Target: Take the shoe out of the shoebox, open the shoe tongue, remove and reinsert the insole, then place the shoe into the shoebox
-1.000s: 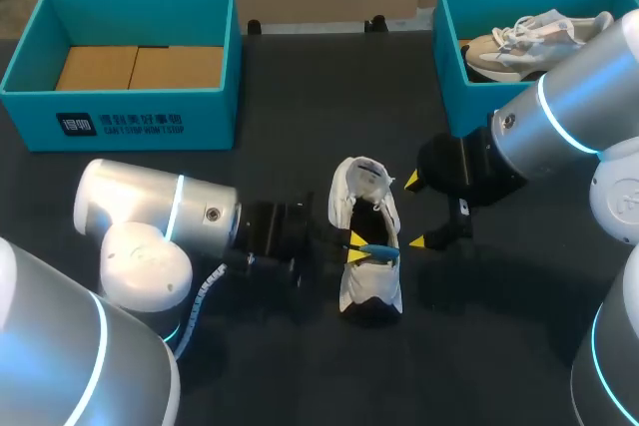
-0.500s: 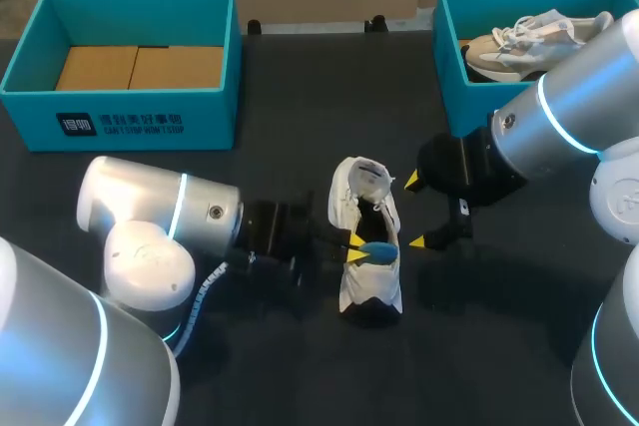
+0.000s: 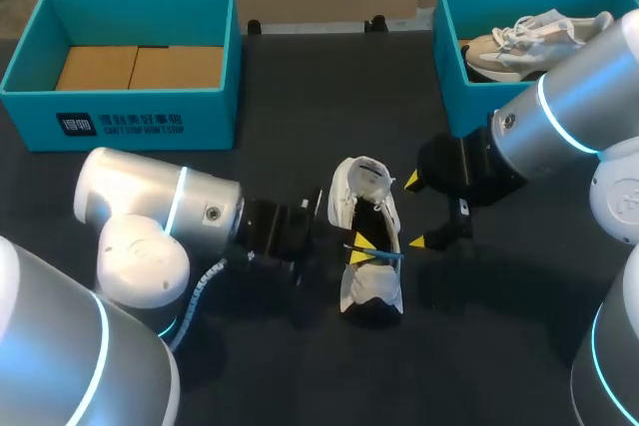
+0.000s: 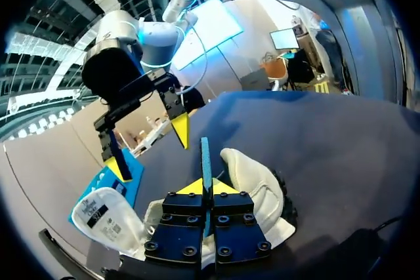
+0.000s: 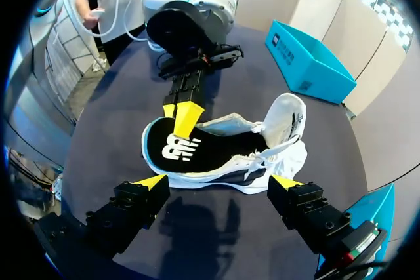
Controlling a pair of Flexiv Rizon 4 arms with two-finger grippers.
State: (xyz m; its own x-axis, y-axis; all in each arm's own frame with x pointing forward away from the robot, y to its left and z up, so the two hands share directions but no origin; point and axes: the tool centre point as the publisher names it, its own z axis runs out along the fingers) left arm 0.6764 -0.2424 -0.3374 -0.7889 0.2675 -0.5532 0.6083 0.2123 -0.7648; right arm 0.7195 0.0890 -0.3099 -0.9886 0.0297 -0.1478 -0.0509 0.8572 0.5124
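Left arm (image 3: 160, 212) rolled its wrist over the last second, so the insole (image 3: 384, 253) went from a broad blue patch to a thin blue line: it now stands on edge above the shoe's opening. Looks mid-removal, insole lifted at the heel, front still in the shoe, reinsert and boxing not yet done. Right arm (image 3: 569, 117) unchanged

Tabletop (image 3: 300, 177): dark, matte, flat. Left shoebox (image 3: 130, 122) at far left corner: teal card walls, brown cardboard inside. Right shoebox (image 3: 449, 57) at far right corner: same teal, holds a second shoe (image 3: 529, 37), beige-grey with laces. Shoe (image 3: 371, 288) sits out of the box, mid-tabletop toward the near edge, between both claws: white soft upper, dark inside, dark treaded sole, tongue pulled up at its far end. Insole thin and flexible, blue underside, black top face with a white mark (image 5: 177, 152)

Left gripper (image 3: 359, 249) pressed together, pinching the insole's edge, a blade between its tips (image 4: 205, 155). Right gripper (image 3: 414, 212) spread wide just beside the shoe, touching nothing
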